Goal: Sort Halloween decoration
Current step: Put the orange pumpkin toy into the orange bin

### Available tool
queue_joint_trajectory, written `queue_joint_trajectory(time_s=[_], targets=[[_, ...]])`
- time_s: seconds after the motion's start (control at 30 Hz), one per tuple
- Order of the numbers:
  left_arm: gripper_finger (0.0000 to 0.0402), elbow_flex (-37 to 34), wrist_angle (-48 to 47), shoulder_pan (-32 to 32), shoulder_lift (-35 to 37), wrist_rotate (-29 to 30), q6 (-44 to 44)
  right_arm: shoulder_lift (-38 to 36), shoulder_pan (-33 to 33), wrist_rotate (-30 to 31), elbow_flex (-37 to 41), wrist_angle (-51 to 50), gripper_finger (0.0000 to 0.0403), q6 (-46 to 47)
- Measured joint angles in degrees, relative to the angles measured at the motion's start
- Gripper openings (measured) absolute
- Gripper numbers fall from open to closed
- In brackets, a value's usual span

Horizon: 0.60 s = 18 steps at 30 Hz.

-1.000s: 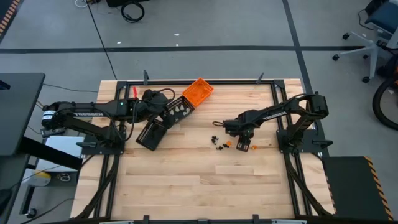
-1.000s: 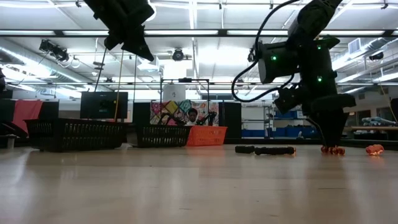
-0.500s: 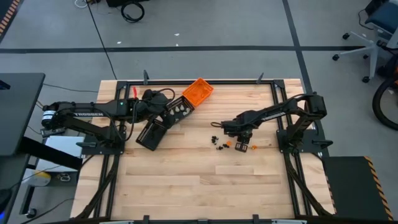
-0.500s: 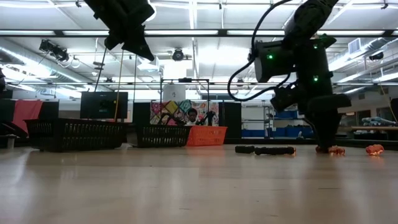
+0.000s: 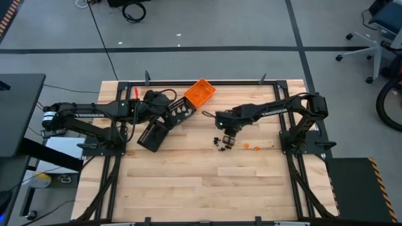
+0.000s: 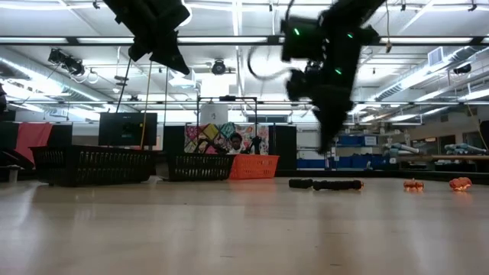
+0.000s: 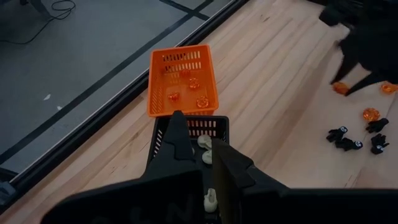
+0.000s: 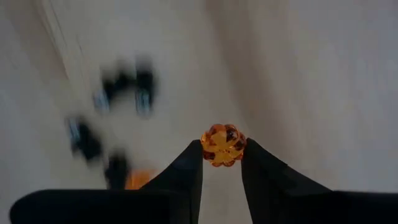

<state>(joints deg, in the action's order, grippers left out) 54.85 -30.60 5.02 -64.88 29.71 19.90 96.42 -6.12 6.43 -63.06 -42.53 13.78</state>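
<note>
Right tool (image 8: 222,163) clamped on orange pumpkin trinket (image 8: 223,145) only at its tips; fast swing could fling it onto desk (image 5: 188,182); left tool (image 7: 205,163) together

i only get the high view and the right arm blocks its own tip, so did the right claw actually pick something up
Observer: Yes. In the right wrist view the right claw is shut on a small translucent orange pumpkin-shaped trinket, pinched between its fingertips.
Operator: is it off the table or dragging
Observer: The low view shows it raised well above the light wooden tabletop.
Operator: anything already in the orange tray
Observer: The left wrist view shows four small orange trinkets lying in the orange rectangular plastic tray.
Operator: and the left claw
Observer: The left claw is shut and holds nothing, above the black rectangular mesh tray with whitish trinkets in it.
</note>
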Motion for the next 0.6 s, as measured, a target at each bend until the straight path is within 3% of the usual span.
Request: queue_joint_trajectory(time_s=[0.27,0.6], targets=[[0.0,0.0,-0.01,0.02,0.01,-0.01,0.02,-0.11,-3.59,5.37,-9.92,9.11,0.0096,-8.6],[0.0,0.0,-0.01,0.01,0.01,-0.02,0.02,0.0,-8.85,4.85,-9.72,29.47,0.0098,-18.4]])
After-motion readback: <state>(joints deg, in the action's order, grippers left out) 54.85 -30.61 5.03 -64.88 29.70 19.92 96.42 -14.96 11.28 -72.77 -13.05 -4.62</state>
